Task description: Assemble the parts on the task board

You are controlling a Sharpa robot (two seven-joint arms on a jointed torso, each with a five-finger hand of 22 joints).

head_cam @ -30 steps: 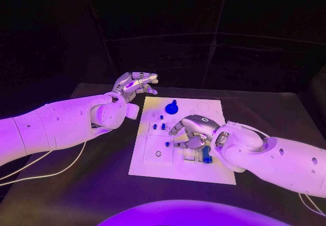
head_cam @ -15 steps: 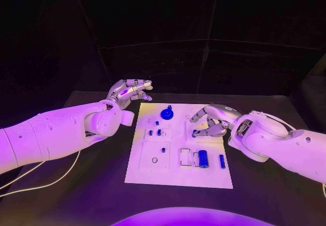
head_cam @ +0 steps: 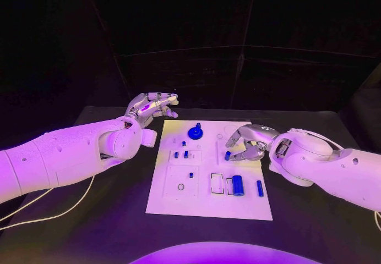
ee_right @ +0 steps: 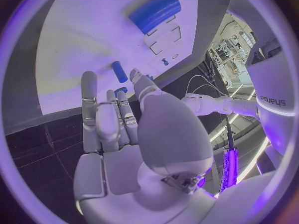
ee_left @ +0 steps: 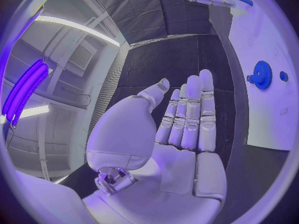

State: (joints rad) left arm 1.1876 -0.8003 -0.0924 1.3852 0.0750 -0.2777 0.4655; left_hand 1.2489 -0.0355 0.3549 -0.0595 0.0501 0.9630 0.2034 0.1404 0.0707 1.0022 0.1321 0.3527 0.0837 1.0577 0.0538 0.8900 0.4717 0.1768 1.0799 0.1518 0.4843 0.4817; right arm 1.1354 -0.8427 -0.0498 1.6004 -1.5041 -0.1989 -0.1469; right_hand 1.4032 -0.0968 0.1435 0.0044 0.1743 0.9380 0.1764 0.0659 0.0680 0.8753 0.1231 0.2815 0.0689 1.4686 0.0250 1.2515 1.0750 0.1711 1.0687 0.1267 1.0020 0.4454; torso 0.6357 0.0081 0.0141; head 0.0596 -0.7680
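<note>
Right hand (head_cam: 248, 144) lowered slightly; small blue part (head_cam: 228, 155) on board below fingers (head_cam: 232, 142).

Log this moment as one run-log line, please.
left hand: empty, raised off board | right hand: part open above small blue part on board | large cylinder: lying on board

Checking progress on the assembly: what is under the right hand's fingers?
A small blue part below the right hand's fingertips, on the task board. The fingers cover whether it sits in a slot.
</note>
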